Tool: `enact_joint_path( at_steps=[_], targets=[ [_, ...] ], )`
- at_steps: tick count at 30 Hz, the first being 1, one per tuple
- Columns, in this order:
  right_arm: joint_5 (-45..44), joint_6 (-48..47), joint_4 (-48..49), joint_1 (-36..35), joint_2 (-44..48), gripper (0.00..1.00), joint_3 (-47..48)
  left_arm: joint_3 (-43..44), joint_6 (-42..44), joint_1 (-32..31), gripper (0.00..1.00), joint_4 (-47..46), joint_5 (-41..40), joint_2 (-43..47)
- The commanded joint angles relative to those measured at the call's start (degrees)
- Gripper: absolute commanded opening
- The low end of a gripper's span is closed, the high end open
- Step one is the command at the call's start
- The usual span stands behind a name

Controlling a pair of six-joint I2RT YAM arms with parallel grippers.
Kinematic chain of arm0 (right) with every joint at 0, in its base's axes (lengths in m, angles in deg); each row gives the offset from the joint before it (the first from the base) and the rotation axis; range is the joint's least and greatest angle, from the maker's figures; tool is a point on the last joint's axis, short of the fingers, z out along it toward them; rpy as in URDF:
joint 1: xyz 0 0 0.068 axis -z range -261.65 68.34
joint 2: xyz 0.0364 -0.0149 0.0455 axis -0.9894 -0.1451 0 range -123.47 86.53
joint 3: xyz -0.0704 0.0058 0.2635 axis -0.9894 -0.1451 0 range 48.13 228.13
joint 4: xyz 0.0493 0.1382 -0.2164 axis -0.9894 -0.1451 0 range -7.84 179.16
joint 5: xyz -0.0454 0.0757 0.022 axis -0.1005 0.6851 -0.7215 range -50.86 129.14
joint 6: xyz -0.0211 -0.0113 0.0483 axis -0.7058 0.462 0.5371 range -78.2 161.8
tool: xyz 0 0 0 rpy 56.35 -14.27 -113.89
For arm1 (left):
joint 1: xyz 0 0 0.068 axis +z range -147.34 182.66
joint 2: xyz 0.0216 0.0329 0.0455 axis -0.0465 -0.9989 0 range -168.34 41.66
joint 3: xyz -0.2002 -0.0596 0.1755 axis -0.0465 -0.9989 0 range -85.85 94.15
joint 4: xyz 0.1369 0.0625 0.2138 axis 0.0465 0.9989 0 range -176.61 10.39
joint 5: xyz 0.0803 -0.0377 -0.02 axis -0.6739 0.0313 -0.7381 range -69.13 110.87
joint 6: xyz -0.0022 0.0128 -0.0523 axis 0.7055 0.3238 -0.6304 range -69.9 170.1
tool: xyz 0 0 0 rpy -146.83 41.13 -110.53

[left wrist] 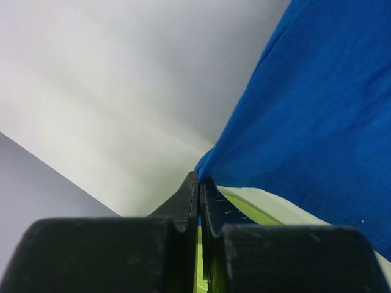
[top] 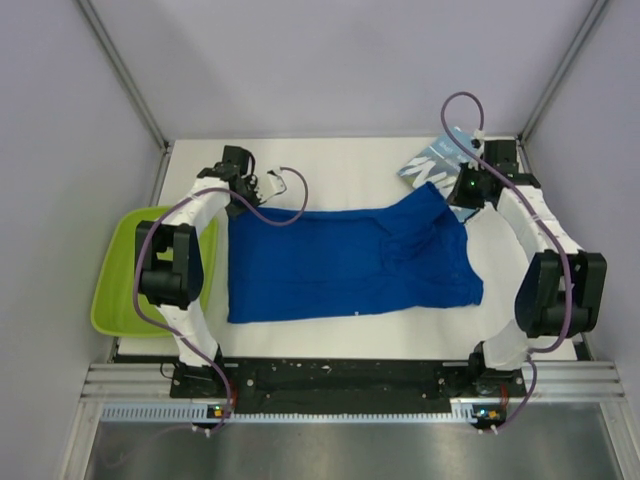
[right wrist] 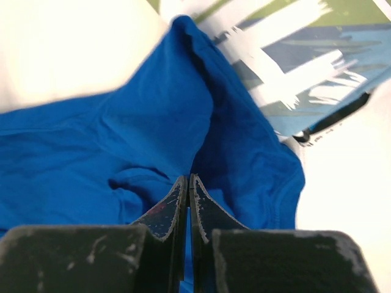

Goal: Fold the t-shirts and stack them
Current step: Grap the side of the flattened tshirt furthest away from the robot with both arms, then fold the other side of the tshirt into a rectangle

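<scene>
Above, the blue shirt (top: 340,265) lies spread on the surface (top: 350,165). Left wrist: left jaws pinch its corner. Right wrist: right jaws pinch cloth beside the teal shirt (right wrist: 305,67). First fold looks underway; next, draw both corners nearward evenly.

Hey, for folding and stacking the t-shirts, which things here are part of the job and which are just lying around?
Part of the job: royal blue t-shirt, pinched by left pincer and right pincer; teal-blue lettered t-shirt, far right.
Just lying about: lime-green tub at the left.
</scene>
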Motion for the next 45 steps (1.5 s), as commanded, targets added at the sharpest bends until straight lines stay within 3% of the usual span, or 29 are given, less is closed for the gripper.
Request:
enact_joint_path(
  at_steps=[1,10,24,31,45],
  targets=[
    [6.47,1.92,0.99,0.35,3.74,0.00,4.58,2.66,-1.26,0.03,0.00,-1.50,-1.01,0.57],
    [13.78,5.53,0.64,0.52,11.29,0.00,7.50,1.52,-2.22,0.03,0.00,-3.97,-3.38,3.38],
    [10.97,6.41,-7.18,4.56,29.49,0.00,-8.58,-13.42,1.47,0.03,0.00,-1.68,-0.58,16.21],
    [9.66,7.03,-8.41,4.91,32.39,0.00,-19.39,-17.01,1.03,-0.14,0.00,3.24,2.24,15.77],
    [7.28,5.10,-11.75,8.52,35.73,0.00,-23.27,-20.80,3.75,-1.46,0.00,2.80,1.97,14.19]
  ],
)
